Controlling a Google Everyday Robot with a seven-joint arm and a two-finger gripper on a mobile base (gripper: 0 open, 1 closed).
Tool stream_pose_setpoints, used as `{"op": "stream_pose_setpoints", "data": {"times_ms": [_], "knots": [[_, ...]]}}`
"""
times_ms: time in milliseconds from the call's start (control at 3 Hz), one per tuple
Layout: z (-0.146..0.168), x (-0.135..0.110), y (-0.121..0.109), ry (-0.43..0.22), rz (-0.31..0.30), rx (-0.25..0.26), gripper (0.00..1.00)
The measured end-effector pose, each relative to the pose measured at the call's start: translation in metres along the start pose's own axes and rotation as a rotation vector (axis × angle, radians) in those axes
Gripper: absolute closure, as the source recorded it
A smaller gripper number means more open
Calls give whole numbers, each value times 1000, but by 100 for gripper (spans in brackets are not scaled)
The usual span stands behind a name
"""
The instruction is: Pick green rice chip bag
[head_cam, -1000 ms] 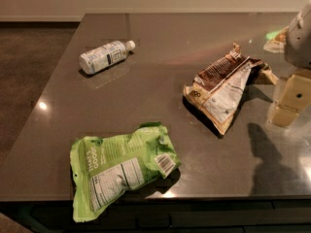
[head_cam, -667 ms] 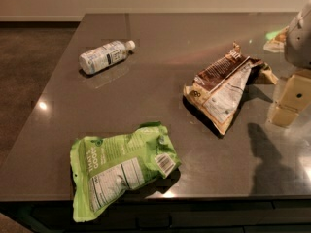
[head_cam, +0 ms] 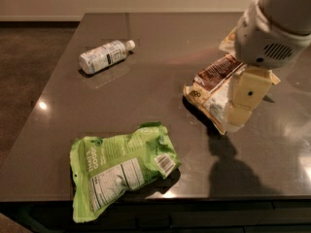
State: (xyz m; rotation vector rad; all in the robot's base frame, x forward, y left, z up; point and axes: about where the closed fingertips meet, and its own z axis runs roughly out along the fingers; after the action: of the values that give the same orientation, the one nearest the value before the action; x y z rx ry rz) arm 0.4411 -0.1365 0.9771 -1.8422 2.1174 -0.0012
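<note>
Green rice chip bag (head_cam: pixel 121 171) is lying flat near the tabletop's (head_cam: pixel 160 57) front edge, untouched. Claw (head_cam: pixel 241 111) is hovering over the brown snack bag (head_cam: pixel 211 89), well apart from it; its fingers are apart. Probably light, crinkly, slippery: pinching a puffed fold seems best.

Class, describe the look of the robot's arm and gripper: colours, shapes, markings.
The arm is a smooth white rounded casing with an oval slotted vent. Below it, at the view's right, the gripper is a cream boxy block with one small dark dot.

arm (head_cam: pixel 272 28): white rounded housing, vent grille | end effector (head_cam: pixel 239 120): cream block, dark screw, right of view
</note>
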Motion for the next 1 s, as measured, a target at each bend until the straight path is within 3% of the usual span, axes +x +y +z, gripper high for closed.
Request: {"op": "stream_pose_setpoints", "data": {"times_ms": [333,1000], "knots": [[17,-38,21,14,-105,13,0],[68,-81,72,113,-257,-25,0]]}}
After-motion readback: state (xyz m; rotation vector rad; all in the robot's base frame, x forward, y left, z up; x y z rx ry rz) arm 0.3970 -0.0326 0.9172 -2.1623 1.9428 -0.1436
